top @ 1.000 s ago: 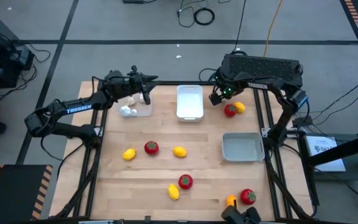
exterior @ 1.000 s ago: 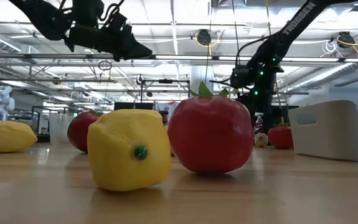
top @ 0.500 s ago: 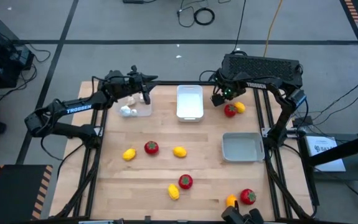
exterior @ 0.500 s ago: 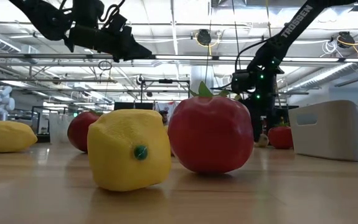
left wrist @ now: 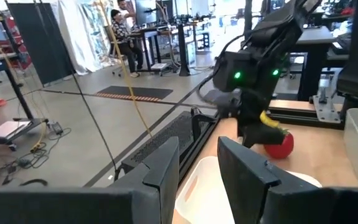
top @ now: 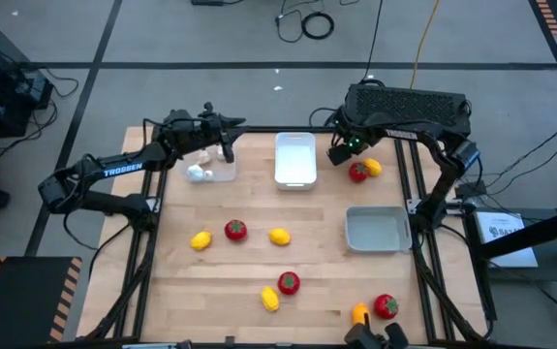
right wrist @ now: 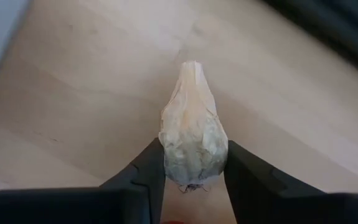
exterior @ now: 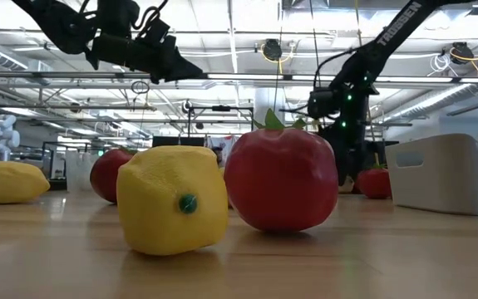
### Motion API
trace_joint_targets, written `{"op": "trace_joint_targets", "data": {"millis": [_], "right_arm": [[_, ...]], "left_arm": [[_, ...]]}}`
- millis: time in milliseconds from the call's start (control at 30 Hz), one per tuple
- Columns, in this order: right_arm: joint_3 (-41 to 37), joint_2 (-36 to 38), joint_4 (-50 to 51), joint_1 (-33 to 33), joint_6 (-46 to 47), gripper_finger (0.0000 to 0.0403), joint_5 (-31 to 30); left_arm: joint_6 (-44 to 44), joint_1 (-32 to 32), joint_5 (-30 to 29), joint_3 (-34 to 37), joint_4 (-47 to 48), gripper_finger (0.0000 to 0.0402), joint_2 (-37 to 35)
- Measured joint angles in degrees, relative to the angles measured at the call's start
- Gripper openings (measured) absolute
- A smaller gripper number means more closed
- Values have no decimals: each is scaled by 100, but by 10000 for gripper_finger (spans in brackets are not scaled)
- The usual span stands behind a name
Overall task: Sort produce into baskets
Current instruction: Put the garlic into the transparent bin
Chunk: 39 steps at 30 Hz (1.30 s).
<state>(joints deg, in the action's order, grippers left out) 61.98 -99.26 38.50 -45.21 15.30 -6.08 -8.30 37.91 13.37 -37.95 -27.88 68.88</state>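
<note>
Right gripper [right wrist: 191, 171]: my fingers are clamped on a whitish garlic bulb [right wrist: 192, 140], above the wooden table [top: 317, 242] at its far right, just beside a tomato [top: 357, 173] and a yellow fruit [top: 373, 167].
Left gripper [top: 226, 145]: my fingers are spread, nothing between them (it hovers over the clear basket [top: 222, 173]).
Clear basket: holds white bulbs [top: 197, 174].
White basket [top: 295, 159]: between the two grippers.
Grey basket [top: 378, 229]: right side, nearer the front.
Remaining produce: tomatoes and yellow fruits scattered across the table's front half.
</note>
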Motion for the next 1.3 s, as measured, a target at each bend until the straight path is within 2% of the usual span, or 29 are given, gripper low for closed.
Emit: {"op": "trace_joint_targets", "data": {"millis": [133,267,433,567,800,1067,1167,1300], "right_arm": [[46,468,-20,5,-32,129,8],[48,1005,-495,158,-6,132,59],[50,1393,-1416,642,-106,132,355],[55,1333,-2468,1241,-326,132,367],[61,442,-5053,2298,-953,132,643],[173,-1008,-8115,2883,-1561,132,641],[580,-1537,-8289,2887,-1457,132,637],[1323,-2152,-7886,2883,-1408,132,642]], "left_arm": [[5,102,-56,0,95,118,0],[34,295,-176,0,273,118,0],[33,530,-1145,0,674,118,0],[34,680,-2092,0,980,118,0],[16,745,-3277,0,1203,118,0],[-4,748,-3918,0,1278,118,0],[-6,748,-4072,0,1351,118,0],[-11,747,-4132,2,1402,118,0]]}}
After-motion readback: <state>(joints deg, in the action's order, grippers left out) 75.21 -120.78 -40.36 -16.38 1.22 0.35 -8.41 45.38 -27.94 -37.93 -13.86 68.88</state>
